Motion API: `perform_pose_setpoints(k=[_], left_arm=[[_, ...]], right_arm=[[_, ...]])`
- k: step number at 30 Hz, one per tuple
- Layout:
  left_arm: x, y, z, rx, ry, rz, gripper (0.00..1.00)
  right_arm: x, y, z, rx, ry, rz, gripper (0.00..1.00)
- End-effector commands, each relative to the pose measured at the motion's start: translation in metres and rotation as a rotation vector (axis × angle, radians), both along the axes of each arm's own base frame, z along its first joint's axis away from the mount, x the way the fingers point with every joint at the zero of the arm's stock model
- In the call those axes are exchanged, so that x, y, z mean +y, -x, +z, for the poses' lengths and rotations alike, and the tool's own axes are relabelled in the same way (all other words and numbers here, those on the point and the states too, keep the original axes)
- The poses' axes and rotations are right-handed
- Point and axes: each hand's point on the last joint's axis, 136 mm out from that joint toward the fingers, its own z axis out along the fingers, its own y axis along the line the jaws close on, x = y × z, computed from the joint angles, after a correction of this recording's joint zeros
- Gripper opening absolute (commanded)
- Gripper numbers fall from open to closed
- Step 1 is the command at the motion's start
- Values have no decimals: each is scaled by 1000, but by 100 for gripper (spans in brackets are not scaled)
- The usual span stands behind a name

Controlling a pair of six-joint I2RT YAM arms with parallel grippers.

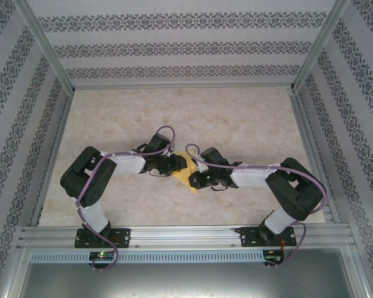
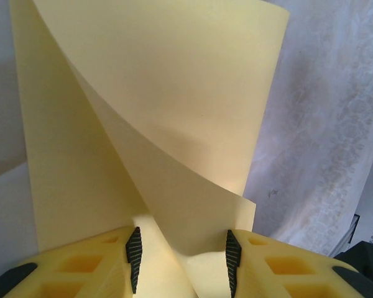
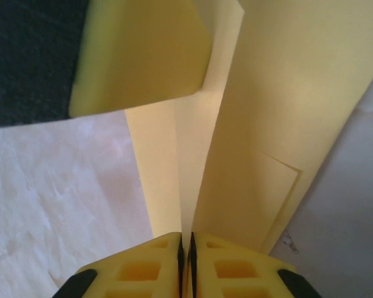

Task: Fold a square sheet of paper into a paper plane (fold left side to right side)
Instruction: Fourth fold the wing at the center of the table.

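Patterned walls closed in three sides of the pale, marbled counter, and a metal rail ran along its near edge, carrying both bases. From there the left arm and the right arm bent inward, so the two wrists met near the middle of the counter.

The square sheet of paper sat between the two pincers, mostly hidden under them in the overhead view, with a yellow corner showing on the counter just near-side of the right pincer.

From the left wrist, the sheet rose ahead of the left pincer. It was lifted and curled, one layer sweeping across another, with its lower edge dipping into the gap between the fingers. The jaws stood wide apart, the ribbed black pads on either side of the paper. Whether either pad touched it could not be told.

From the right wrist, the right pincer was closed tight on a thin edge of the sheet, its fingers pressed together with the paper pinched between them. The paper stood up ahead of that grip in long upright folds, one small flap lying flat against the right-hand layer. Beyond and to the left, a yellow finger of the left pincer touched the sheet's far part.
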Motion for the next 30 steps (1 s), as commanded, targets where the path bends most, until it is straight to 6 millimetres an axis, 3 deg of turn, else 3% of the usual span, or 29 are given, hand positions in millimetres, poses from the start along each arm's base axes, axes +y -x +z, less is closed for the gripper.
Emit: perform_pose_setpoints(k=[1,18,30], left_arm=[[-2,5,10,-47,-2,-28,44],[-7,1,3,-28,-1,-35,44],[-5,2,-4,-16,-18,-33,44]], right_arm=[[1,4,-2,0,-11,13,9],[-6,8,-9,10,-13,3,7],[-5,7,-2,5,-37,4,10]])
